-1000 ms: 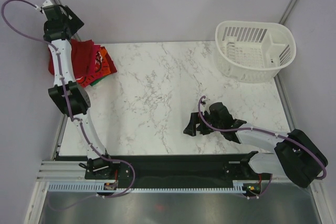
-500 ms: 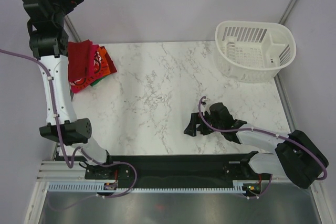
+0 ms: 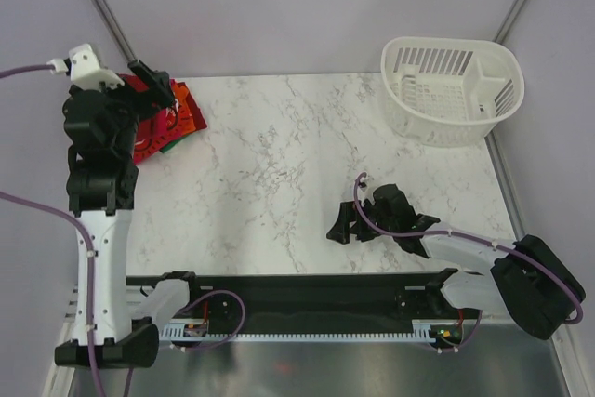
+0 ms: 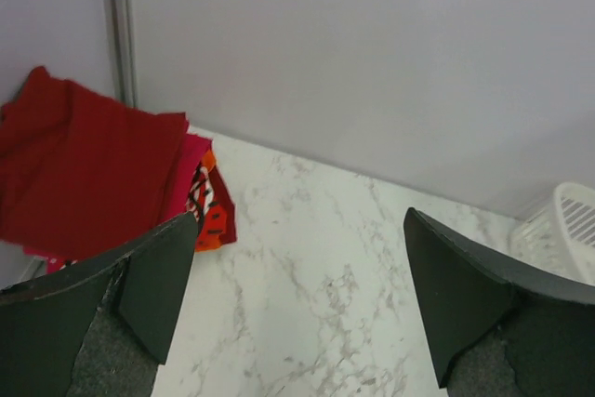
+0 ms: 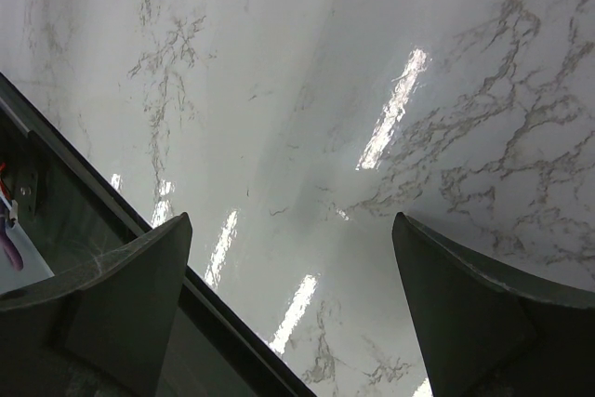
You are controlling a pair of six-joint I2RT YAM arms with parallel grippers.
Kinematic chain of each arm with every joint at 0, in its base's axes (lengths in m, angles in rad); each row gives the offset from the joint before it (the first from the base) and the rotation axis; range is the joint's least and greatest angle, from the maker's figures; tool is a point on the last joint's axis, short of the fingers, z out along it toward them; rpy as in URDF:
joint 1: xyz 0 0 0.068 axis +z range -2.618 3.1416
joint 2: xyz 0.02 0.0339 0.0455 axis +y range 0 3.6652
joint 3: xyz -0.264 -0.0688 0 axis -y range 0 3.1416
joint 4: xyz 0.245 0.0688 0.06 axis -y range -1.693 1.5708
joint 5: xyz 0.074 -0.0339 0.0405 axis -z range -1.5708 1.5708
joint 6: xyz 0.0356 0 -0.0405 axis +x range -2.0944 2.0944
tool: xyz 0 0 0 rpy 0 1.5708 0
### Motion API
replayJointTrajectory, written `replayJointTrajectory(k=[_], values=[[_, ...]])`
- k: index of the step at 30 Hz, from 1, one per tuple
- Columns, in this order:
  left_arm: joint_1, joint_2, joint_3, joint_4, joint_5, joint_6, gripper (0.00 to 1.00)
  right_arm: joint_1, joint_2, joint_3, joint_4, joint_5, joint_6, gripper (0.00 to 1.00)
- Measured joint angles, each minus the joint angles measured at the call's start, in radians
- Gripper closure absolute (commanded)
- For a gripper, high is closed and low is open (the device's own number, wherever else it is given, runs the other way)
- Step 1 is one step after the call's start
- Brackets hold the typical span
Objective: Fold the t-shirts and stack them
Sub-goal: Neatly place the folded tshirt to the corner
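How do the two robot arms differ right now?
The left arm stands tall and upright; the right arm reaches low over the table. The left gripper is up by the t-shirts piled at the far left corner; the right gripper hangs over bare marble near the front, right of the middle. Shared: both grippers are open and hold nothing.

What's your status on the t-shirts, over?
Left gripper open, empty. Right gripper open, empty. T-shirts piled at far-left corner. No obstruction seen.
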Motion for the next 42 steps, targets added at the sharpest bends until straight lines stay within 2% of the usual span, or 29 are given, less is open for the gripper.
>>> replayJointTrajectory(k=[2,10,12,16,18,20,23,27,33,37,40,42], values=[[0.0,-0.096,-0.121,0.012,-0.02,0.045,0.0,0.0,-0.003,-0.002,0.0,0.0,0.0,0.02],[0.0,-0.502,-0.78,0.191,-0.109,0.172,0.02,0.0,-0.031,-0.015,-0.017,0.001,0.0,0.02],[0.0,-0.537,-0.922,0.264,-0.123,0.173,0.04,0.0,-0.032,-0.015,-0.017,0.001,0.0,0.02],[0.0,-0.531,-1.157,0.373,-0.127,0.181,0.02,0.0,-0.039,-0.021,-0.018,0.001,0.0,0.02],[0.002,-0.531,-1.271,0.434,-0.133,0.159,0.07,0.0,-0.043,-0.023,-0.018,0.0,0.0,0.02],[0.005,-0.551,-1.357,0.492,-0.135,0.139,0.14,0.0,-0.044,-0.024,-0.018,0.0,0.0,0.02],[0.005,-0.559,-1.437,0.586,-0.137,0.121,0.14,0.0,-0.046,-0.024,-0.018,0.0,0.0,0.02],[0.005,-0.477,-1.442,0.704,-0.187,0.12,0.15,0.0,-0.05,-0.029,-0.016,-0.002,0.0,0.02],[0.007,-0.177,-1.429,0.916,-0.219,0.12,0.19,0.0,-0.05,-0.031,-0.014,-0.013,-0.001,0.02],[0.008,0.002,-1.428,1.125,-0.167,0.124,0.18,0.0,-0.053,-0.035,-0.01,-0.021,-0.001,0.02],[0.008,0.2,-1.413,1.343,-0.071,0.143,0.21,0.0,-0.053,-0.037,-0.007,-0.023,-0.001,0.02],[0.003,0.307,-1.4,1.447,0.018,0.174,0.19,0.0,-0.052,-0.037,-0.006,-0.024,-0.001,0.02]])
